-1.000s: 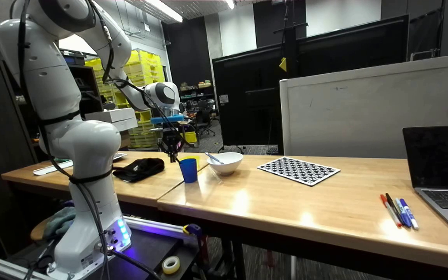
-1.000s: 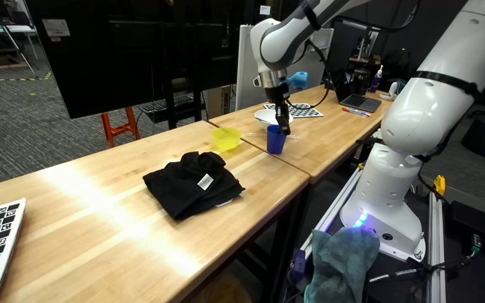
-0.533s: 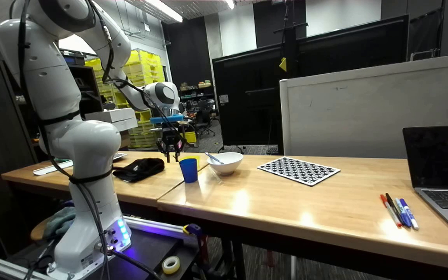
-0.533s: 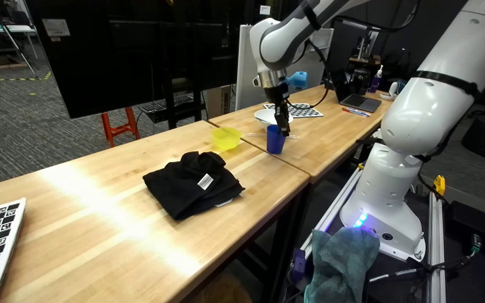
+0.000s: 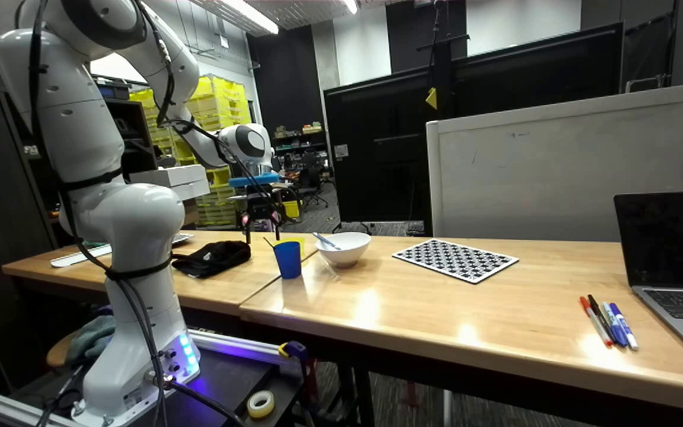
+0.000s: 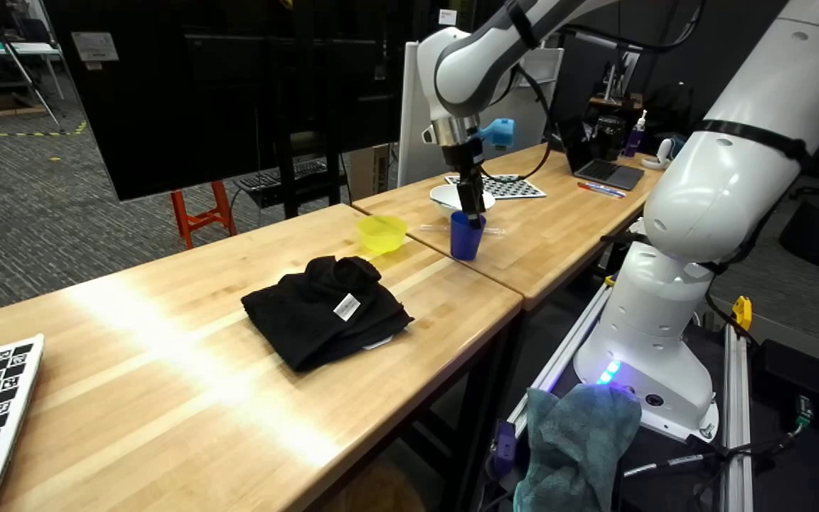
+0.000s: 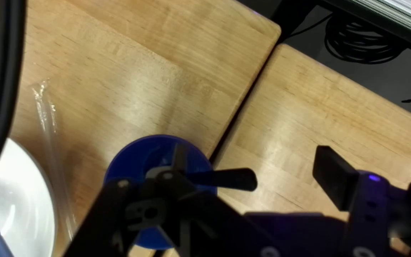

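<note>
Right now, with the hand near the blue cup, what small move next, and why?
Probably ease the hand straight up: its fingers stand apart, the black handle sticking out of the blue cup is ungripped, and sideways motion might knock it.

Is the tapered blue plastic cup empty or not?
Not empty: the wrist view shows a slim black handle jutting from the cup; the black gripper hides part of the inside.
</note>
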Motion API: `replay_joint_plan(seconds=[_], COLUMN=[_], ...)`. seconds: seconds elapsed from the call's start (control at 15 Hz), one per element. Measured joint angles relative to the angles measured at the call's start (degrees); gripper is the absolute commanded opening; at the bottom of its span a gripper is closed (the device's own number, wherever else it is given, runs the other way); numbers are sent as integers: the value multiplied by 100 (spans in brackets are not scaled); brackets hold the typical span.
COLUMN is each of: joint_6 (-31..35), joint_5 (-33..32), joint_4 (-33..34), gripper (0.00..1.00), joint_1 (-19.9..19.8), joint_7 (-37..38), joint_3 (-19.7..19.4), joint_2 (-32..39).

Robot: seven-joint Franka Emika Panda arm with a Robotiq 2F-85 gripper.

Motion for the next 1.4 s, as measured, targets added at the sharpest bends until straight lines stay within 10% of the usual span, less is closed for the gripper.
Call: replay_joint_plan(seconds=[0.87, 1.4], joint_6=[8, 6], joint_5=[0, -3], joint_4=[198, 295], gripper=[0, 1], joint_1=[11, 10], joint_7=[-12, -12], joint_3=[17, 17], joint_2=[240, 247])
